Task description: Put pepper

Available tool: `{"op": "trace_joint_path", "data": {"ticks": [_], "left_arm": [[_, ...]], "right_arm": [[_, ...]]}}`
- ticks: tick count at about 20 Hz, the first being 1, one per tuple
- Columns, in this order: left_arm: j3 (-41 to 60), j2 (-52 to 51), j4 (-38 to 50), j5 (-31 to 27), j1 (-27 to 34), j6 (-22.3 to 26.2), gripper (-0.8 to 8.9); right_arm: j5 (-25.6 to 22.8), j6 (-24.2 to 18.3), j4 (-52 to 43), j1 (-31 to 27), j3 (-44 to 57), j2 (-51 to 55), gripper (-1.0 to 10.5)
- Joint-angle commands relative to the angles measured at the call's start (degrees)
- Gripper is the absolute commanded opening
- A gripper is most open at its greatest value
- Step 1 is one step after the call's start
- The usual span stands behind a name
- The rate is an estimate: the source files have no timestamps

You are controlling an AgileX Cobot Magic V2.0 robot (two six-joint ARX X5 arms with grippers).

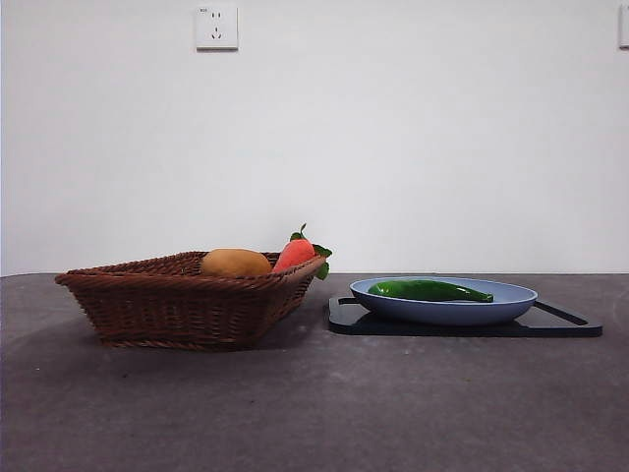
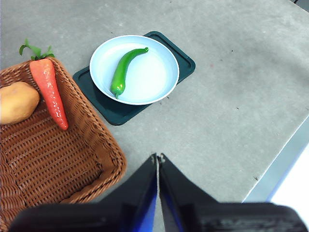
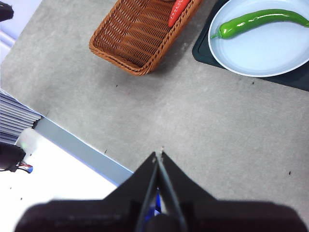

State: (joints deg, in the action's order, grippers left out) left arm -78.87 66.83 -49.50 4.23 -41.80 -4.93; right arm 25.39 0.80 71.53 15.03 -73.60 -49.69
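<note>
The green pepper [image 1: 429,290] lies in the blue plate [image 1: 511,300] on a dark tray [image 1: 570,323], right of the wicker basket [image 1: 187,300]. It also shows in the left wrist view [image 2: 123,70] and the right wrist view [image 3: 258,20]. The basket holds a yellow-orange oval fruit [image 1: 235,263] and a red-orange pointed vegetable [image 1: 295,254] with green leaves. My left gripper [image 2: 158,158] is shut and empty, high above the table near the basket's corner. My right gripper [image 3: 159,153] is shut and empty, high above bare table, away from the plate. Neither arm shows in the front view.
The grey table's edge [image 2: 277,169] runs close by in the left wrist view, and its other edge [image 3: 77,145] in the right wrist view. A wall with a socket [image 1: 216,27] stands behind the table.
</note>
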Motion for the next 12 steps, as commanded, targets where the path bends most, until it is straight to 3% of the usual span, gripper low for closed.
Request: {"op": "trace_joint_path", "data": {"ticks": [1,11,12], "left_arm": [[-1.11,0.42,0.83,0.31,-0.55,0.63,0.08],[-1.11,0.39,6.14,0.5,-0.55,0.66,0.08],[-1.11,-0.04,6.38,-1.27,0.0,3.65,0.08]], "right_arm": [[0.02,-0.28,-0.37,0.2,-0.98,-0.33,0.1],[-0.04,-0.28,-0.37,0.11,-0.98,-0.33,0.1],[-0.07,-0.28,-0.37,0.09,-0.98,-0.33,0.1]]}}
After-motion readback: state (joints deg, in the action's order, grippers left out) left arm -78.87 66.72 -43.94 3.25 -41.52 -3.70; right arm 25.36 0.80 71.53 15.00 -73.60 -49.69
